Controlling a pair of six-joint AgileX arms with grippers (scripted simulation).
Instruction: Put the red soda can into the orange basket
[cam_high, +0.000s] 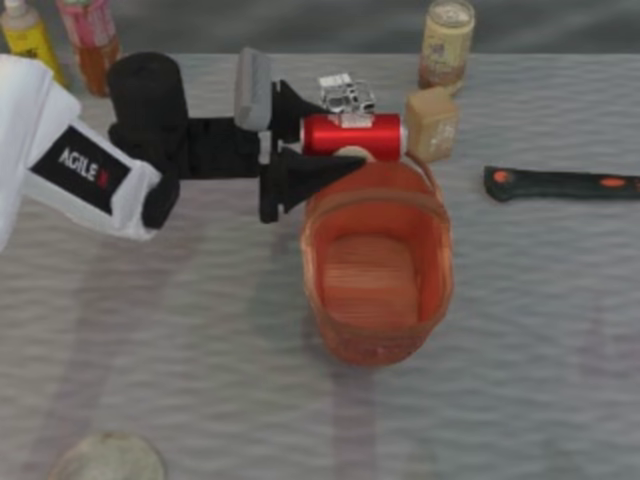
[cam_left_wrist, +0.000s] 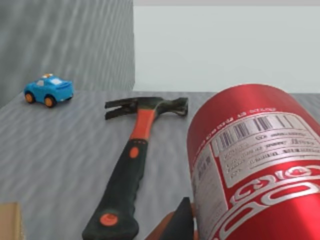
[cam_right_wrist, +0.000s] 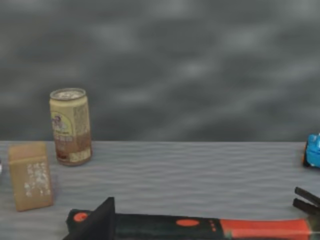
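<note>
Sideways, red soda can (cam_high: 352, 135) between left jaws.

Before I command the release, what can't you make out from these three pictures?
- Right tool: its fingertips do not show, only a dark finger at the right wrist view's edge.
- Hammer: head cut off by the top view's right edge.
- Red soda can in the left tool: whether it has cleared the orange basket rim; one top view, no height.
</note>
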